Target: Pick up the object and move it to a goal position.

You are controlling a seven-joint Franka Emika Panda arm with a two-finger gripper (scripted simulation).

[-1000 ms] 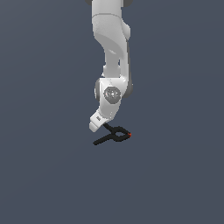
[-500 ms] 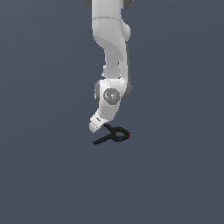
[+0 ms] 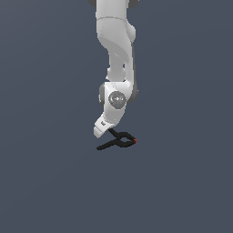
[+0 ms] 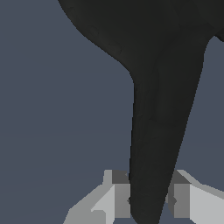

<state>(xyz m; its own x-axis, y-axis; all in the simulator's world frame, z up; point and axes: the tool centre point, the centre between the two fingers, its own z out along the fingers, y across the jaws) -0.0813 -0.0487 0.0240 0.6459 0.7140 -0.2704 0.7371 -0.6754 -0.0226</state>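
Observation:
The black spring clamp (image 3: 119, 140) with a red-orange tip hangs in the air in the exterior view, just below the white arm's hand. My gripper (image 3: 109, 132) is shut on one of the clamp's thin handles; the fingers are mostly hidden behind the hand there. In the wrist view the clamp (image 4: 157, 109) fills much of the picture as a black shape narrowing to a handle, clamped between my two grey fingertips (image 4: 118, 194). The gripper (image 4: 149, 201) closes on that handle from both sides.
Plain dark grey-blue background surrounds the arm in both views. No other object, edge or container shows.
The arm and the held clamp have shifted very slightly; the clamp stays gripped the same way.

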